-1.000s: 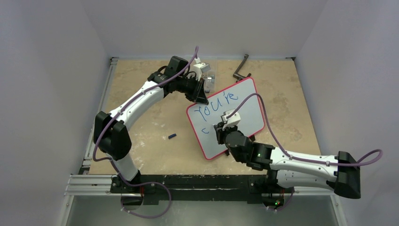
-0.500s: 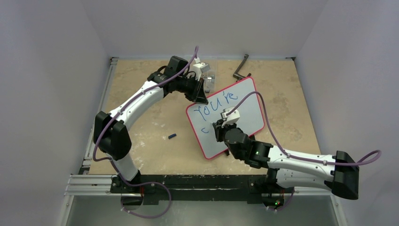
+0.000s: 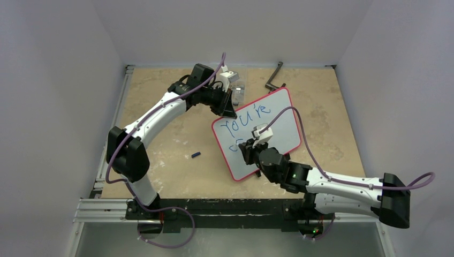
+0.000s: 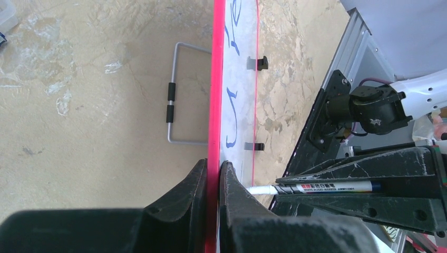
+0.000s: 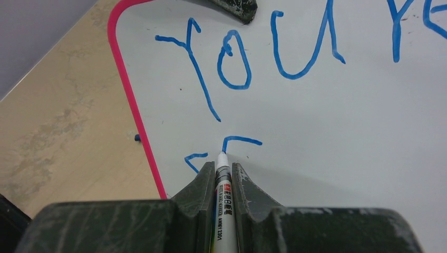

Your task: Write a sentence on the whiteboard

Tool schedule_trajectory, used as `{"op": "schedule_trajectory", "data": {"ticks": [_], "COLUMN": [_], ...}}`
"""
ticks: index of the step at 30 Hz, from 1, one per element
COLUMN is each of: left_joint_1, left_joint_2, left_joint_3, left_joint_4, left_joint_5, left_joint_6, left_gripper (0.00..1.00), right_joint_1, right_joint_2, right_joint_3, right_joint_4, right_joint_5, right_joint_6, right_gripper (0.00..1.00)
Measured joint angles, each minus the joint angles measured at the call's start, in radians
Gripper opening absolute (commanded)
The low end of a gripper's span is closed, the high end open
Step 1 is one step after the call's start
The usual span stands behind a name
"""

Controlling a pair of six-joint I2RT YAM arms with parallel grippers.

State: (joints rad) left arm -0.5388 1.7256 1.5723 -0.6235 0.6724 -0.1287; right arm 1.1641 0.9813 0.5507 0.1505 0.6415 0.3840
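the whiteboard [image 3: 284,131] stands propped at a slant on the tabletop [image 3: 171,139]. the left pincer [image 4: 213,163] is clamped on its red upper edge. the right pincer [image 5: 221,167] is closed tight on a marker [image 5: 223,200], tip against the board, just under the sentence [image 5: 234,87], a blue "you're".

The table's [image 3: 166,160] left side is sitting open, just a blue cap [image 3: 196,155] lying there. The whiteboard [image 3: 286,128] is blocking the middle, left gripper [image 3: 229,111] and right gripper [image 3: 243,145] crowding its left end.
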Motion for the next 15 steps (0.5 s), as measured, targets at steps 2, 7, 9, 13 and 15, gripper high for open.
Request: {"op": "schedule_trajectory", "data": {"ticks": [2,7,9,13,15], "left_joint_1": [0.0,0.0,0.0,0.0,0.0], "left_joint_2": [0.0,0.0,0.0,0.0,0.0], "left_joint_3": [0.0,0.0,0.0,0.0,0.0], "left_joint_4": [0.0,0.001,0.001,0.002,0.002], "left_joint_5": [0.0,0.0,0.0,0.0,0.0], "left_joint_6": [0.0,0.0,0.0,0.001,0.001], "left_gripper": [0.0,0.0,0.0,0.0,0.0], "right_joint_1": [0.0,0.0,0.0,0.001,0.001], "right_joint_2": [-0.015,-0.04,-0.04,-0.042,-0.042], "right_joint_3": [-0.016,-0.037,-0.037,-0.035,-0.03], "right_joint_4": [-0.001,-0.027,-0.035,-0.058,-0.073], "right_joint_5": [-0.01,-0.012,-0.004,0.016,0.031], "right_joint_6": [0.015,0.046,0.054,0.07,0.072], "right_gripper": [0.0,0.0,0.0,0.0,0.0]}}
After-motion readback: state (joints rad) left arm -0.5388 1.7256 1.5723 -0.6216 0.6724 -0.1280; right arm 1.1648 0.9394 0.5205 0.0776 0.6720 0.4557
